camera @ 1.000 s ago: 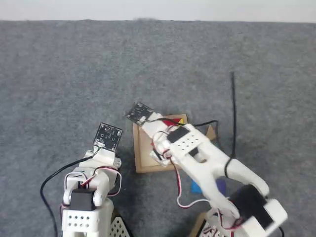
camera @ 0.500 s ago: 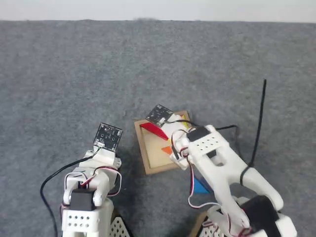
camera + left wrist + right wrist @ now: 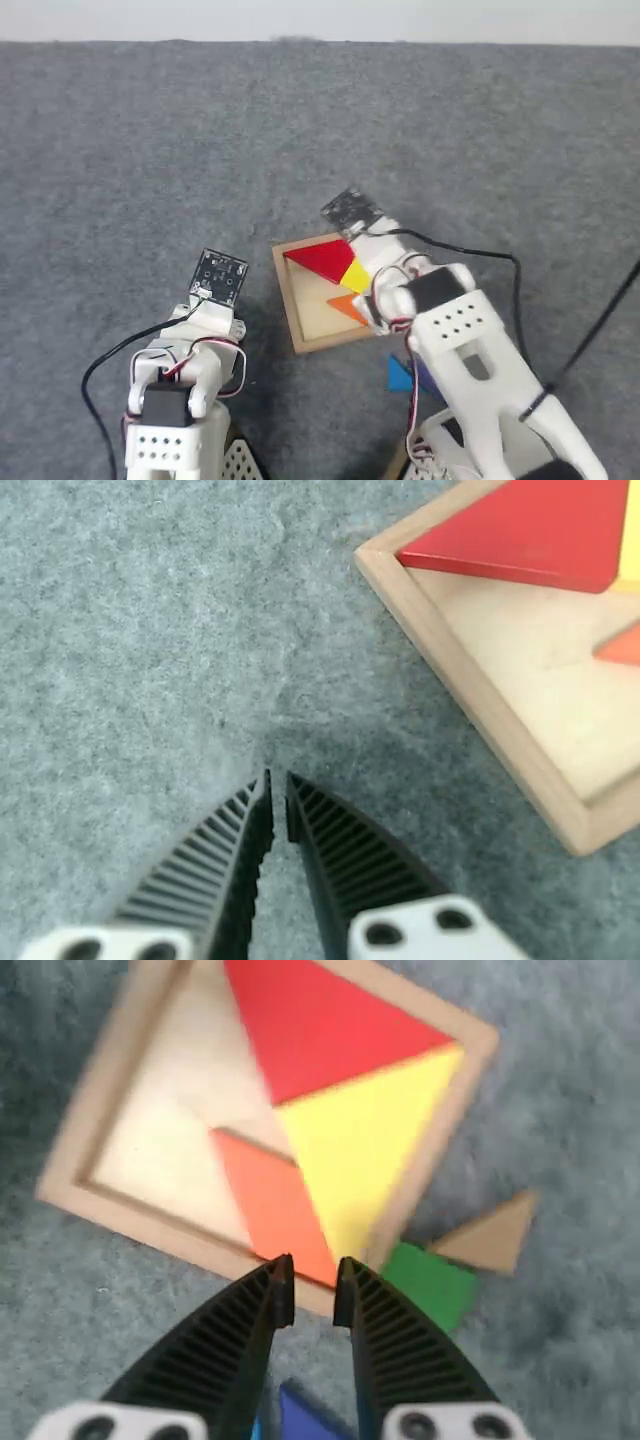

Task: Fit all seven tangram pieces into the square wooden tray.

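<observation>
The square wooden tray (image 3: 290, 315) lies mid-table and holds a red triangle (image 3: 320, 260), a yellow triangle (image 3: 356, 273) and an orange piece (image 3: 348, 307). My right arm (image 3: 440, 310) leans over the tray's right side. In the right wrist view my right gripper (image 3: 313, 1270) hovers slightly open and empty above the tray rim (image 3: 90, 1110), near the orange piece (image 3: 270, 1200) and yellow triangle (image 3: 370, 1140). A green square (image 3: 430, 1285), a tan triangle (image 3: 490, 1240) and a blue piece (image 3: 300, 1415) lie outside the tray. My left gripper (image 3: 278, 780) is shut over bare carpet beside the tray's corner (image 3: 375, 560).
Grey carpet covers the whole table. The blue piece (image 3: 400, 375) sits on the carpet by the right arm's base. The left arm (image 3: 190, 370) rests left of the tray. A black cable (image 3: 470, 250) trails from the right arm.
The right arm swung from the tray's left part across to its right side, uncovering the red, yellow and orange pieces. The tray turned slightly. The left arm stayed still.
</observation>
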